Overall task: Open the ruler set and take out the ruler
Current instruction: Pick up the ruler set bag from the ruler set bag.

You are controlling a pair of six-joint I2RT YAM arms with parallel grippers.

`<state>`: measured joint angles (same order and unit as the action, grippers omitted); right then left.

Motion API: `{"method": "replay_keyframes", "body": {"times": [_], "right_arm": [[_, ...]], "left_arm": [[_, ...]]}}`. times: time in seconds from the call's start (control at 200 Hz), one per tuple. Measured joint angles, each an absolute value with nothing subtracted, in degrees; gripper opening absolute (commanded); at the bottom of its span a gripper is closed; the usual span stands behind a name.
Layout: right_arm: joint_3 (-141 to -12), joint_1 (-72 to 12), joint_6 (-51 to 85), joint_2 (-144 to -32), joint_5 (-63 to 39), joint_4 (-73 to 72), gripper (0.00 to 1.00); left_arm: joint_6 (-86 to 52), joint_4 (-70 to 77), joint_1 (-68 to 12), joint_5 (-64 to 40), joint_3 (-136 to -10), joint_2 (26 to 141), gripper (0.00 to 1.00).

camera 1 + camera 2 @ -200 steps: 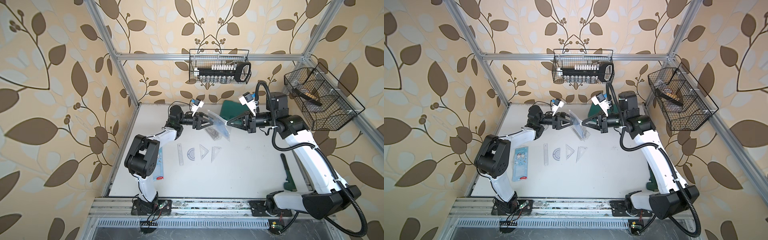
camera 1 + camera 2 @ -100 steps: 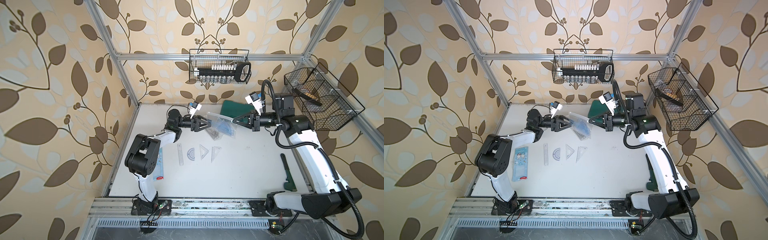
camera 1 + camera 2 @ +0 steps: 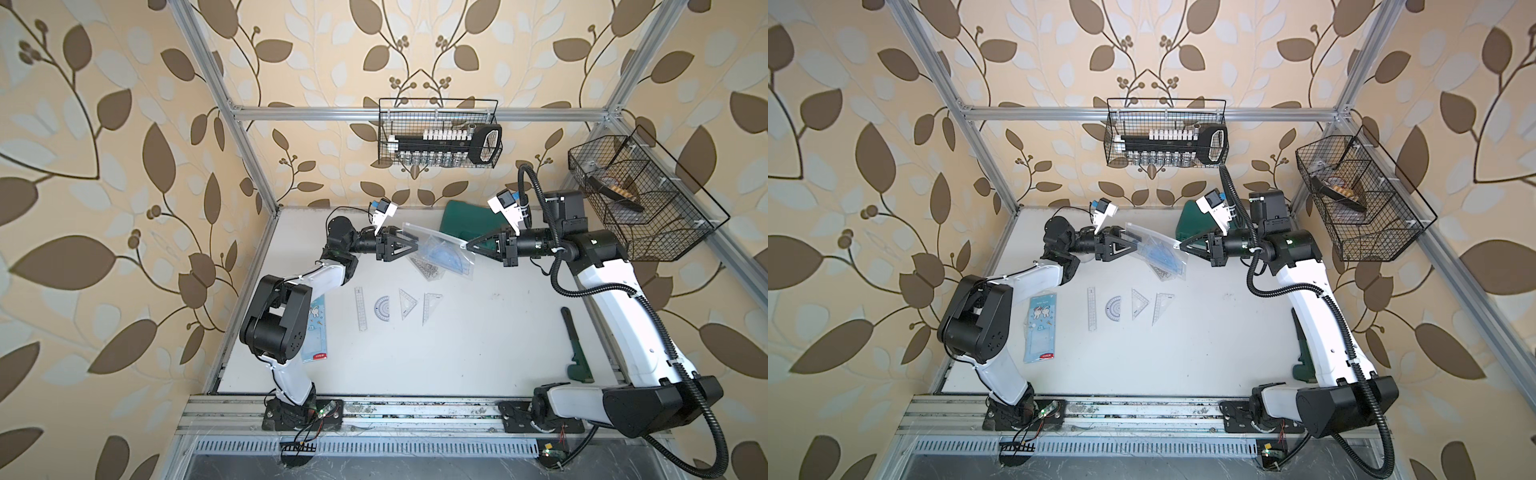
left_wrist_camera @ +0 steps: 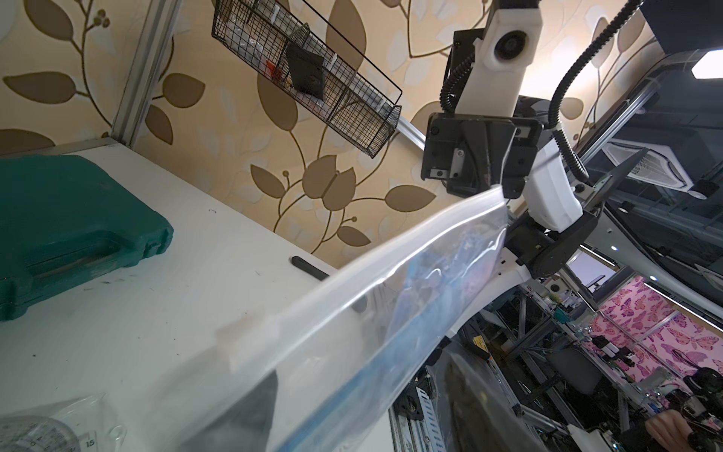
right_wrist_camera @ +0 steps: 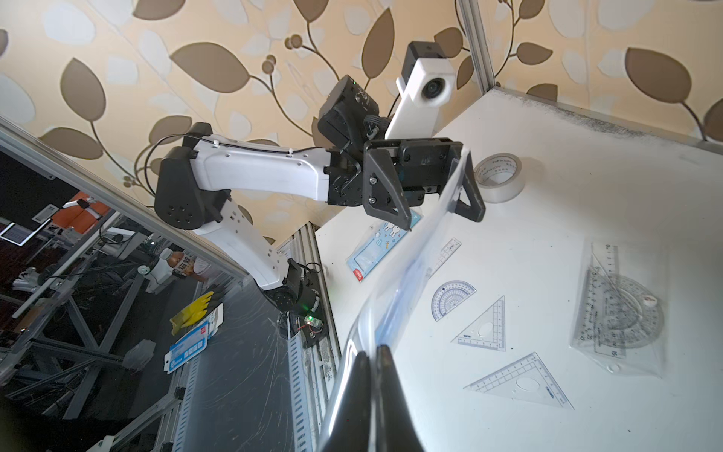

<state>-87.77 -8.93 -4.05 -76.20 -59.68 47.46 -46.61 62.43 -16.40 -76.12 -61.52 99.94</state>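
The ruler set (image 3: 440,254) is a clear zip pouch with blue rulers showing through it, stretched in the air over the back of the table in both top views (image 3: 1158,254). My right gripper (image 3: 468,246) (image 5: 371,352) is shut on one end of the pouch (image 5: 410,274). My left gripper (image 3: 416,245) (image 5: 434,211) faces it with its jaws wide open. The pouch's other end (image 4: 391,297) passes between its fingers (image 5: 391,195) without being pinched.
On the table (image 3: 478,353) lie a clear ruler (image 3: 361,308), a protractor (image 3: 382,309), two set squares (image 3: 406,303) and a second clear pouch (image 5: 618,313). Also there: a blue cartoon pack (image 3: 318,328), green case (image 3: 469,218), green wrench (image 3: 575,349), tape roll (image 5: 499,176), and wire baskets (image 3: 438,133) on the frame.
My right gripper has drawn away to the right with the pouch's end, so the pouch now hangs stretched out between the grippers. The left gripper has stayed open and barely moved.
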Motion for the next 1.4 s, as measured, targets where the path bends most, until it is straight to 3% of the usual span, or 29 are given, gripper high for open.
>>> {"method": "replay_keyframes", "body": {"times": [0.505,0.945,1.07,1.265,1.399], "right_arm": [[-86.21,-7.55,-3.90,-76.69,-55.79,46.48,0.00],[-83.90,-6.98,-2.96,-76.69,-55.42,43.83,0.00],[-83.64,-6.94,-2.81,-76.69,-55.42,43.59,0.00],[-83.00,-6.94,-2.81,-76.66,-55.31,43.22,0.00],[-82.83,-6.72,-2.63,-76.55,-54.96,42.96,0.31]], "left_arm": [[-32.99,44.77,-16.40,-74.63,-59.70,88.75,0.52],[-27.55,37.19,-16.43,-70.43,-59.05,84.90,0.26],[-27.66,36.88,-16.43,-69.82,-59.02,84.90,0.14],[-26.35,33.98,-16.45,-68.27,-59.02,84.44,0.07],[-24.16,30.50,-16.51,-67.46,-59.05,82.54,0.05]]}}
